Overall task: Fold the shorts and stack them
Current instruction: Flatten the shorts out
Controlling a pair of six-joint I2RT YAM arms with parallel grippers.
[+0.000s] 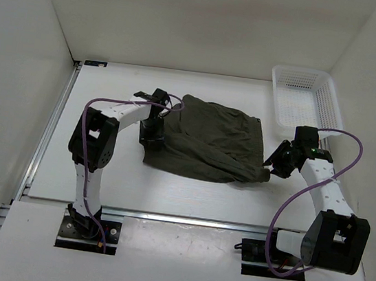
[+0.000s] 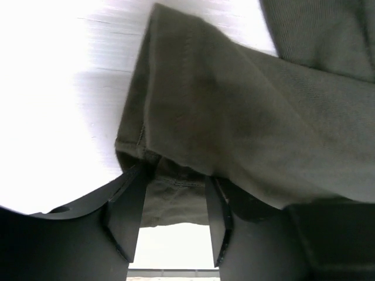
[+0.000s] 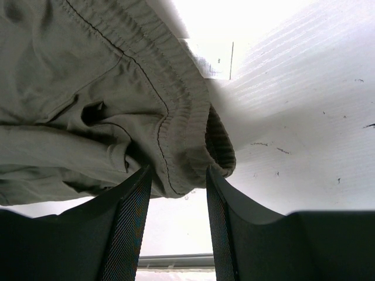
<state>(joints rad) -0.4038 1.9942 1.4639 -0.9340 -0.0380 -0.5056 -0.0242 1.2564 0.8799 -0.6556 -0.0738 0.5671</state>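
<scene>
On the tabletop (image 1: 187,196), between the two arms, the shorts (image 1: 209,140) lie spread and wrinkled, no fold made yet.

Left side: left fingers (image 2: 126,216) stand half parted at the leg hem (image 2: 140,149), with cloth filling the gap between them. Cannot tell whether they pinch it or only straddle it.

Right side: right fingers (image 3: 132,222) sit at a middling gap, open at the bunched waistband (image 3: 181,129), which curls up off the surface.

Far right: white basket (image 1: 303,100), just beyond the waistband end and not touching the cloth.

Judged step: securing both ends before the first fold. To do it well:
- Make sure the left pinch takes every layer of the hem before any lift.
- Raise both ends together.
- Keep light tension across the cloth so the middle does not sag or twist.
- Lay edge onto edge squarely.
- Let go only once the fabric rests flat.
</scene>
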